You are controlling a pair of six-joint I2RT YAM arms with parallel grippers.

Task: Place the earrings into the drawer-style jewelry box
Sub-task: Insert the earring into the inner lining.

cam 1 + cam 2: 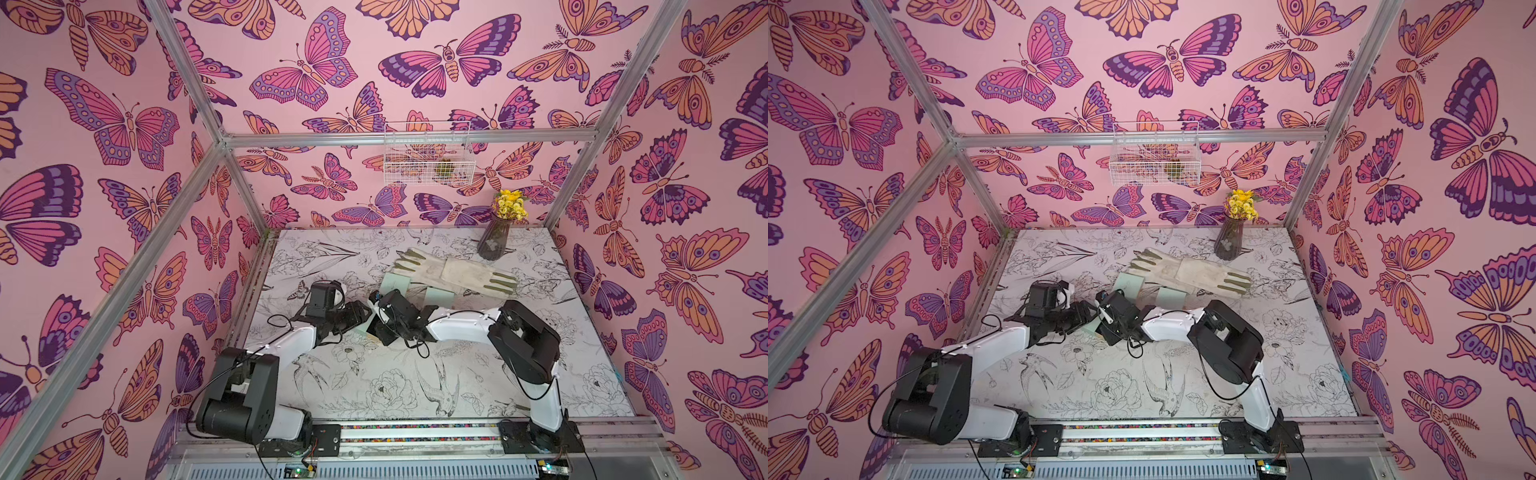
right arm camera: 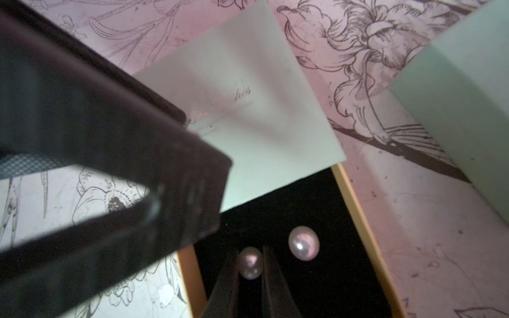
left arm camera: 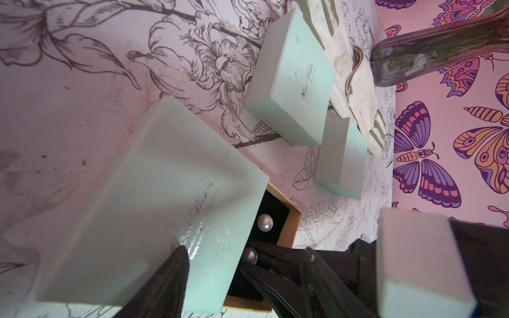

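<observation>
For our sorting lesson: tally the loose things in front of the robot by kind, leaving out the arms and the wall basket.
Mint boxes: 3
Pearl earrings: 2
Gloves: 2
Vase of flowers: 1
Total: 8
</observation>
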